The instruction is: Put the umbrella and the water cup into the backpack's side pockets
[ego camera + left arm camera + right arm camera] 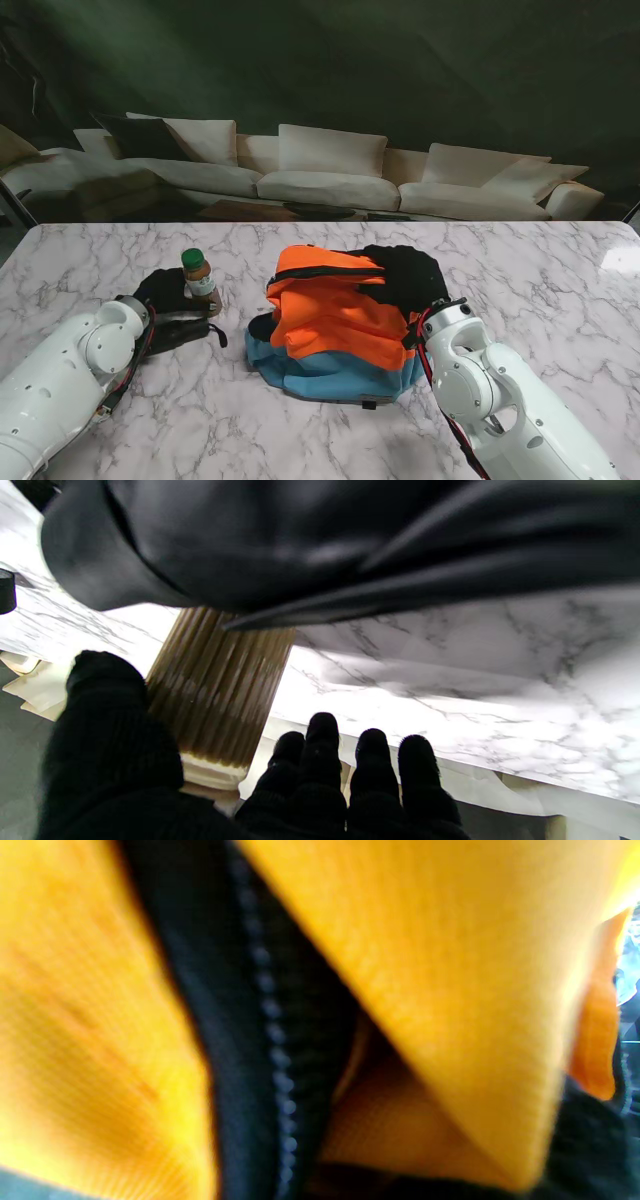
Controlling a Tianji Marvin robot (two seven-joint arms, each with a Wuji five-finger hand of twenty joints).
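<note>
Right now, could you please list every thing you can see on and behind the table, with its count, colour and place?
backpack: one, orange over blue with black trim, lying at the table's middle.
water cup: one, brown ribbed body with green lid, upright, left of the backpack.
umbrella: one, black, folded, lying by the cup, nearer to me.
table: one, white marble with grey veins.
sofa: one, cream, with cushions, behind the table.
left robot hand: one, black glove, fingers apart beside the cup.
right robot hand: one, black glove, on the backpack's right side; grip not visible.
</note>
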